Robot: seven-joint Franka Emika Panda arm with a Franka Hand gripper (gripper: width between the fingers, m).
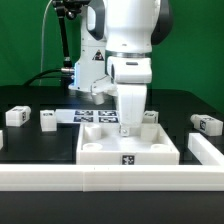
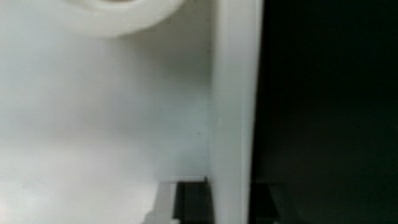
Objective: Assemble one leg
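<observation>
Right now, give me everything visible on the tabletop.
The tabletop is a flat white square slab, plastic-looking, with raised round sockets at its corners and a black-and-white tag on its near edge. It lies flat on the black table, just in front of the marker board, its near edge apparently against the white rail. The fingers hang over its far side; contact is unclear. The wrist view shows a blurred white surface with a raised edge, and the dark table beyond.

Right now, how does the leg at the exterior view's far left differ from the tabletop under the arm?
The leg is a small stubby block; the tabletop is a large flat slab with corner sockets. The leg lies apart from the arm; the tabletop sits under the end effector. Both are white with a black-and-white tag.
</observation>
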